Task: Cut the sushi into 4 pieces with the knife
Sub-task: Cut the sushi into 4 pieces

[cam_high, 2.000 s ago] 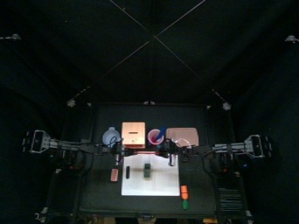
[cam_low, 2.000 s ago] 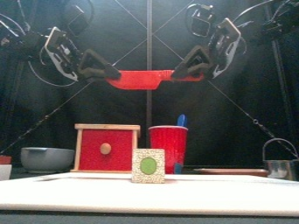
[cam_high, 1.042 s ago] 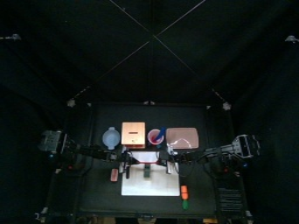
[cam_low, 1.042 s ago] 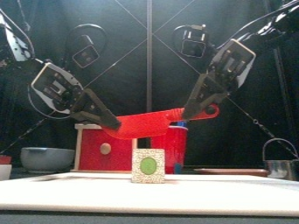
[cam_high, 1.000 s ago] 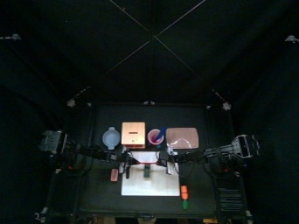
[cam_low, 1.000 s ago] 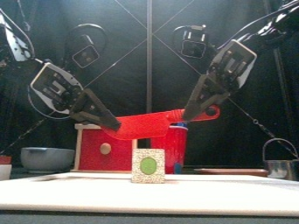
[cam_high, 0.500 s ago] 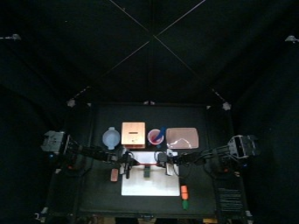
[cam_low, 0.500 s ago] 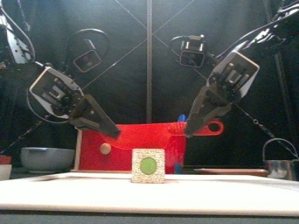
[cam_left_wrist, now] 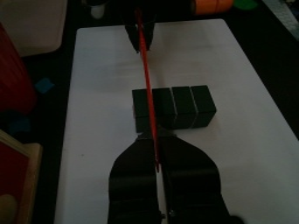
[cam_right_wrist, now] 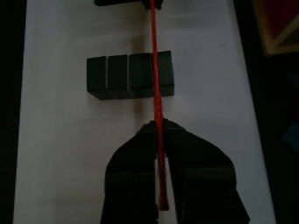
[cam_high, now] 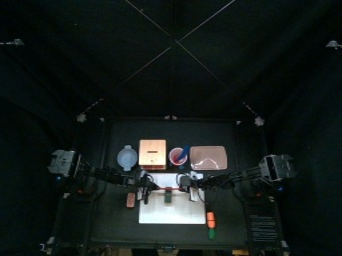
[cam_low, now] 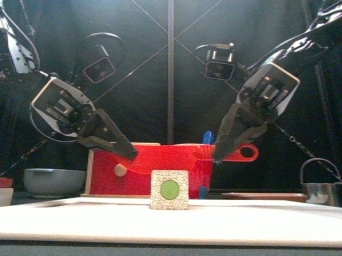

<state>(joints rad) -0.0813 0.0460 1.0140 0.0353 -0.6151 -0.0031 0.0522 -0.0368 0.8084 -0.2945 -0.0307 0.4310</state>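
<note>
A toy sushi roll [cam_low: 168,189] of dark green blocks stands whole on the white cutting board [cam_low: 80,215]. A red toy knife [cam_low: 174,154] hangs level just above it, held at both ends. My left gripper [cam_low: 123,150] is shut on one end and my right gripper [cam_low: 225,148] on the other. In the left wrist view the knife [cam_left_wrist: 145,83] runs across the roll [cam_left_wrist: 176,108] near one end, out from my left gripper [cam_left_wrist: 156,156]. The right wrist view shows the knife [cam_right_wrist: 152,52] crossing the roll [cam_right_wrist: 131,74] ahead of my right gripper [cam_right_wrist: 160,147].
Behind the board stand a blue-grey bowl [cam_high: 127,157], a wooden box [cam_high: 155,153] with a red drawer front, a red cup [cam_high: 178,156] holding a blue knife [cam_low: 207,137], and a pink tray [cam_high: 209,156]. A metal pot [cam_low: 318,190] sits at the right. Small toys [cam_high: 211,218] lie right of the board.
Both arms have come down and forward together, lowering the red knife from high over the table to just above the sushi roll. The roll has not moved.
</note>
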